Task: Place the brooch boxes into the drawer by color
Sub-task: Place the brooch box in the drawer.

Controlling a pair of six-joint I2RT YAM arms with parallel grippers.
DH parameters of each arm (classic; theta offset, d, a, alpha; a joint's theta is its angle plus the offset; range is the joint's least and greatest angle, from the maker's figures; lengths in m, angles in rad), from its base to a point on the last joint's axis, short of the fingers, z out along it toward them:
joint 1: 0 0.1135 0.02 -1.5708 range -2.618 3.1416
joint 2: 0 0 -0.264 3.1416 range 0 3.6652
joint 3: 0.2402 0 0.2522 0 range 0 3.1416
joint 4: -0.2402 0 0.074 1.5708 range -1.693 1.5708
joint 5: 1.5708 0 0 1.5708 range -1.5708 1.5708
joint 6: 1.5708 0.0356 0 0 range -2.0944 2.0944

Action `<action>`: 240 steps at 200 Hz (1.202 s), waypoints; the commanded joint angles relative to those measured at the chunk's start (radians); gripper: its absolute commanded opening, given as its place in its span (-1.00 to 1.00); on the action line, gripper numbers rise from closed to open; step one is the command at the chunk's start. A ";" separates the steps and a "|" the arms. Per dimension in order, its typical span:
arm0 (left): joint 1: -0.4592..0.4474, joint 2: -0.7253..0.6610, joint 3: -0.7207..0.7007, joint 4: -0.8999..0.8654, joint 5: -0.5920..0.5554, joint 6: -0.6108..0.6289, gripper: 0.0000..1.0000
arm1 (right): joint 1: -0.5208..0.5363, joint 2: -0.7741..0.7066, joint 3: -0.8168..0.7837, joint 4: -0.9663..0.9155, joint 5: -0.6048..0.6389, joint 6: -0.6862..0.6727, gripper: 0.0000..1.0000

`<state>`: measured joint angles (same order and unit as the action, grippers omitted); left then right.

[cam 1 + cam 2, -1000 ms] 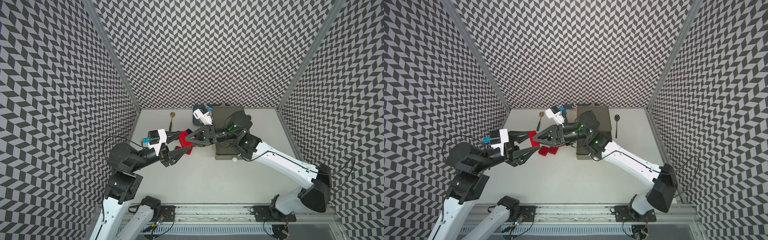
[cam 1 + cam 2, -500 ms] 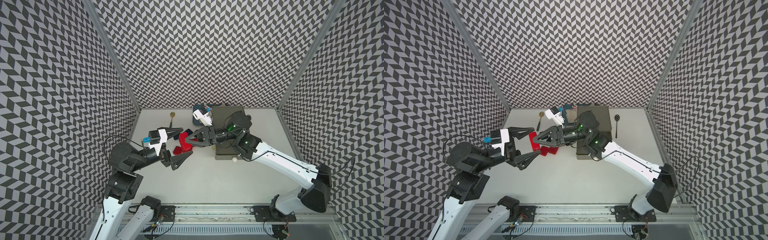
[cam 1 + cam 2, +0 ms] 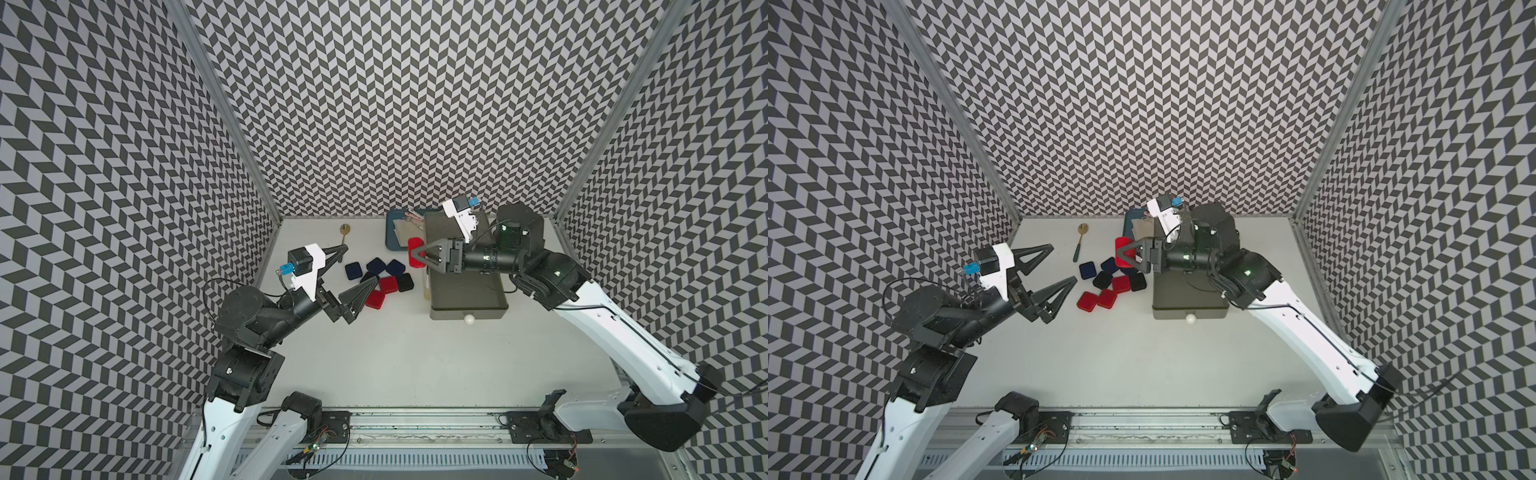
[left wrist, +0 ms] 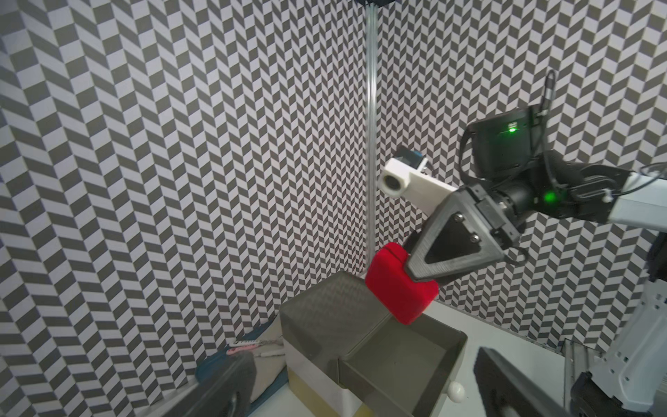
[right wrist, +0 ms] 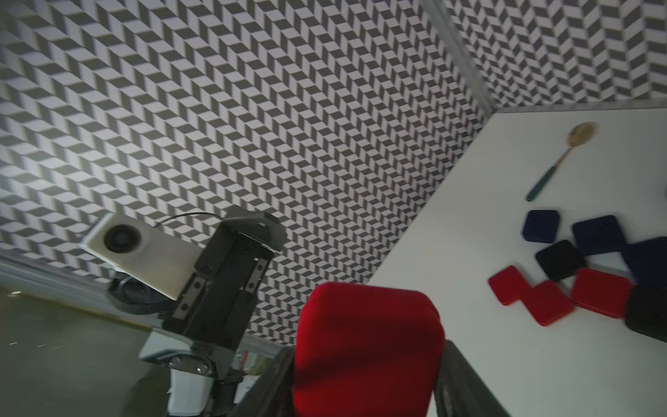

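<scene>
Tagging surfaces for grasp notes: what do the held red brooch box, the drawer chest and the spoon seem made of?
Red brooch box: looks velvet-flocked, matte, soft fuzzy edges, no glare. Drawer chest: probably 3D-printed plastic, matte, fine layer lines on its grey top. Spoon: likely metal, shiny brassy bowl; teal handle perhaps enamel or plastic.

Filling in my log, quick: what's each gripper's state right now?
Left gripper: open, holding nothing.
Right gripper: closed on a red brooch box.
</scene>
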<state>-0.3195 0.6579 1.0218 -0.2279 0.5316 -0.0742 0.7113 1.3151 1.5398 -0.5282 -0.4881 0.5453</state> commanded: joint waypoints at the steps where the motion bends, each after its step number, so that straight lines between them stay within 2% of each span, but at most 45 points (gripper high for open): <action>1: -0.003 0.038 0.006 -0.042 -0.088 -0.038 0.99 | 0.004 -0.024 -0.018 -0.283 0.301 -0.201 -0.19; 17: -0.003 0.065 0.007 -0.054 -0.094 -0.050 0.99 | 0.003 -0.020 -0.053 -0.337 0.406 -0.225 -0.18; 76: -0.003 0.072 -0.026 -0.076 -0.124 -0.054 1.00 | -0.015 0.057 -0.092 -0.345 0.553 -0.222 -0.18; 145: -0.003 0.038 -0.077 -0.078 -0.137 -0.047 0.99 | -0.026 0.103 -0.132 -0.347 0.430 -0.188 -0.19; 240: -0.003 0.040 -0.106 -0.057 -0.142 -0.056 0.99 | 0.012 0.136 -0.185 -0.305 0.431 -0.143 -0.17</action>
<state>-0.3195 0.7048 0.9283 -0.3042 0.3973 -0.1253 0.7063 1.4319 1.3613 -0.8848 -0.0502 0.3862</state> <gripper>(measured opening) 0.995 0.569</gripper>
